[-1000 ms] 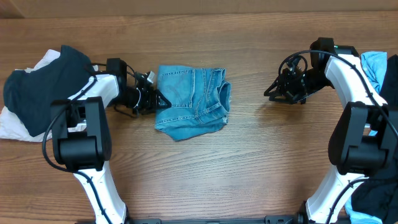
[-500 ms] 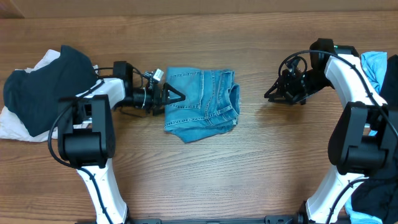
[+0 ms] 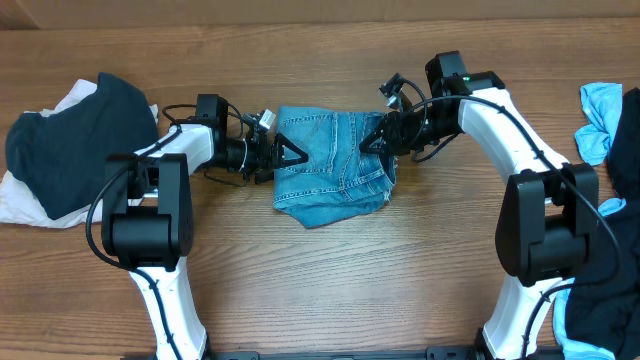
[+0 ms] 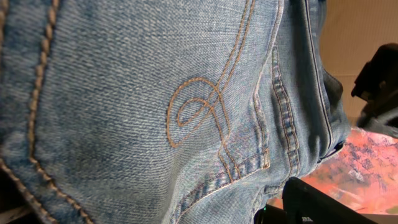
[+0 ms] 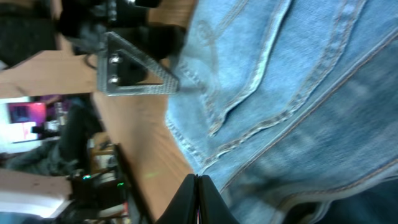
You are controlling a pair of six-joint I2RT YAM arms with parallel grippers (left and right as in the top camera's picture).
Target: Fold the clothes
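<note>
The clothes, a pair of light-blue jeans (image 3: pixel 335 170), lie folded into a compact bundle in the middle of the table. Denim with orange pocket stitching (image 4: pixel 199 112) fills the left wrist view. My left gripper (image 3: pixel 285 157) is at the bundle's left edge, its fingers spread open against the cloth. My right gripper (image 3: pixel 370 143) is at the upper right edge of the bundle. Its fingertips (image 5: pixel 198 180) are pressed together over the denim (image 5: pixel 298 93), and I see no cloth between them. One finger of the left gripper (image 5: pixel 134 71) shows in the right wrist view.
A dark navy top (image 3: pixel 70 140) lies over a white garment (image 3: pixel 20 200) at the far left. A sky-blue cloth (image 3: pixel 600 115) and a dark garment (image 3: pixel 610 300) lie at the right edge. Bare wooden table (image 3: pixel 330 280) stretches in front of the jeans.
The left gripper has opened and pushed the jeans bundle to the right. The right arm has swung left from open table to the bundle's right edge, and its fingers have shut.
</note>
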